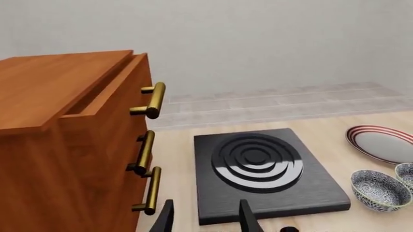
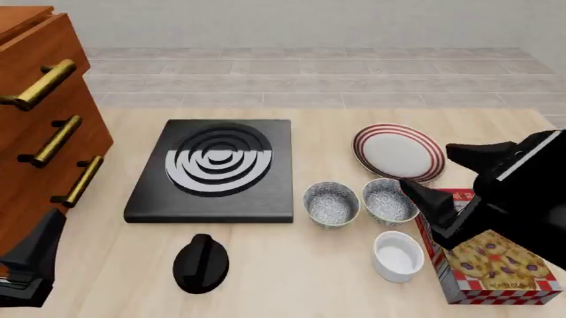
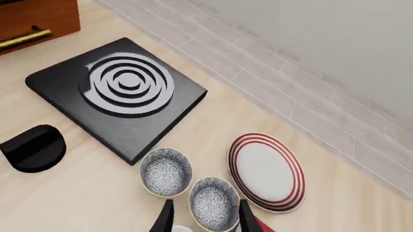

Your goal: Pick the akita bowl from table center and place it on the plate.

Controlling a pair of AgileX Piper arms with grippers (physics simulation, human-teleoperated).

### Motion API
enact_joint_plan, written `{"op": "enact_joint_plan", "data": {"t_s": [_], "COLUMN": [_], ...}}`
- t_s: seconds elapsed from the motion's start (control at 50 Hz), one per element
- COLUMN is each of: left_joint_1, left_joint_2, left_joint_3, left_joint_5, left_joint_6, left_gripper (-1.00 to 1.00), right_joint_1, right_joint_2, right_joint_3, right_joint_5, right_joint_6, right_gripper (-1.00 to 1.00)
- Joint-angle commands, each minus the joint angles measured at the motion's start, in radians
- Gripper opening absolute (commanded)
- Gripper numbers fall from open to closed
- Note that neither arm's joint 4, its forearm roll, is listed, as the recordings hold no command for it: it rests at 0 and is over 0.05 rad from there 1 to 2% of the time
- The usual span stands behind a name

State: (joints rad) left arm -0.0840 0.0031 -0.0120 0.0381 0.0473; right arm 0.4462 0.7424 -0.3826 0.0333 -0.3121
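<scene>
The approach step is in hand; nothing has been grasped yet. The right gripper (image 2: 431,177) is held above the worktop (image 2: 292,278) with its fingers apart and nothing between them.

Two speckled bowls are set side by side. The akita bowl (image 2: 332,204) at the table centre lies below the right gripper and further toward the left arm's side. The second speckled bowl (image 2: 389,200) lies almost directly below the right gripper, between it and the target bowl. In the right wrist view, the akita bowl (image 3: 166,172) is seen ahead of the fingertips and offset to one side, while its twin (image 3: 214,203) sits nearly in line with them. The plate (image 2: 399,153) lies just beyond the right gripper, near the twin bowl.

A white ramekin (image 2: 397,256) and a red cookie box (image 2: 491,262) are located beneath the right arm.

The left gripper (image 1: 206,218) is held apart and empty, low beside the black stove plate (image 1: 264,171).

The next move is judged to call for a shift of the right gripper toward the left arm's side until the target bowl's rim is straddled, followed by a descent. Contact with the neighbouring bowl is to be avoided.
</scene>
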Motion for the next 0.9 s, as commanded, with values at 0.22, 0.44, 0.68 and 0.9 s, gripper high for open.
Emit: {"op": "enact_joint_plan", "data": {"t_s": [0.22, 0.44, 0.68, 0.9], "left_joint_1": [-0.011, -0.017, -0.021, -0.023], "left_joint_2": [-0.001, -0.002, -0.002, -0.002], "left_joint_3": [0.000, 0.005, -0.001, 0.002], "left_joint_5": [0.007, 0.004, 0.011, 0.009], "left_joint_6": [-0.001, -0.001, -0.001, -0.003], "left_gripper": [1.00, 1.00, 1.00, 1.00], "right_joint_1": [0.154, 0.181, 0.192, 0.197], "right_joint_2": [0.323, 0.441, 0.530, 0.594], "right_joint_3": [-0.086, -0.117, -0.138, -0.148], "right_joint_5": [-0.073, -0.092, -0.118, -0.124], "right_joint_6": [-0.097, -0.161, -0.183, -0.244], "right_gripper": [1.00, 1.00, 1.00, 1.00]}}
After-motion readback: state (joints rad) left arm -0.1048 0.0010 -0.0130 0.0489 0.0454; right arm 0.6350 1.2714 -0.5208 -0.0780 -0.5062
